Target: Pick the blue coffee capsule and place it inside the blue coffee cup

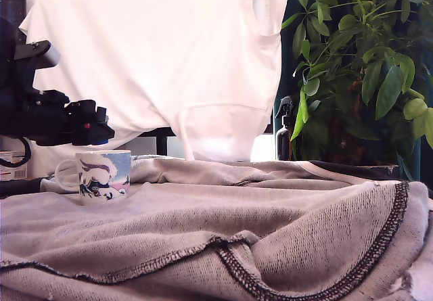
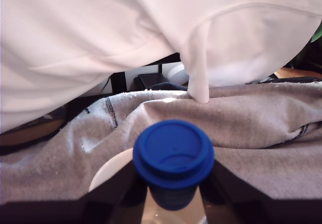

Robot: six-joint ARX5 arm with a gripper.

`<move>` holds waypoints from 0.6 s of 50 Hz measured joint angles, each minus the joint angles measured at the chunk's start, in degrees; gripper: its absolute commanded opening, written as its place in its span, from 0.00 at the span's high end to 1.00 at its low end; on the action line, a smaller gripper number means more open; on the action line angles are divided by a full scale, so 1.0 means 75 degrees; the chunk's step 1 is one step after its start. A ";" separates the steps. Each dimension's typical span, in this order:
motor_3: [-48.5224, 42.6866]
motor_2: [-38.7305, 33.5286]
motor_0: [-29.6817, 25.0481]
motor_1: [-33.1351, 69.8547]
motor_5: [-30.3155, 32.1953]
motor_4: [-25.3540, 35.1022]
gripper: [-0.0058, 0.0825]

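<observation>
The blue coffee capsule (image 2: 173, 156), deep blue with a wide flat rim, sits between my gripper's dark fingers (image 2: 119, 196). My gripper (image 2: 173, 204) is shut on it. Just beneath the capsule in the wrist view, a curved piece of the blue coffee cup's white rim (image 2: 108, 176) peeks out. At the exterior view's left, the gripper (image 1: 91, 130) hangs just above the mug (image 1: 101, 174), which is white with a light-blue, pink and navy print and stands upright on grey cloth. Only a sliver of the capsule (image 1: 101, 141) shows under the fingers there.
A rumpled grey sweatshirt (image 1: 223, 240) with dark stitched hems covers the surface. A white T-shirt (image 1: 162, 51) hangs behind as a backdrop. At the exterior view's right stand a black spray bottle (image 1: 285, 132) and a leafy plant (image 1: 365, 64).
</observation>
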 measured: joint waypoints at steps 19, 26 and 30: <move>-0.0134 0.0093 0.0003 0.0000 0.0003 -0.0032 0.24; -0.0122 0.0160 0.0006 0.0000 0.0003 -0.0032 0.28; -0.0143 0.0169 0.0006 -0.0003 0.0003 -0.0032 0.42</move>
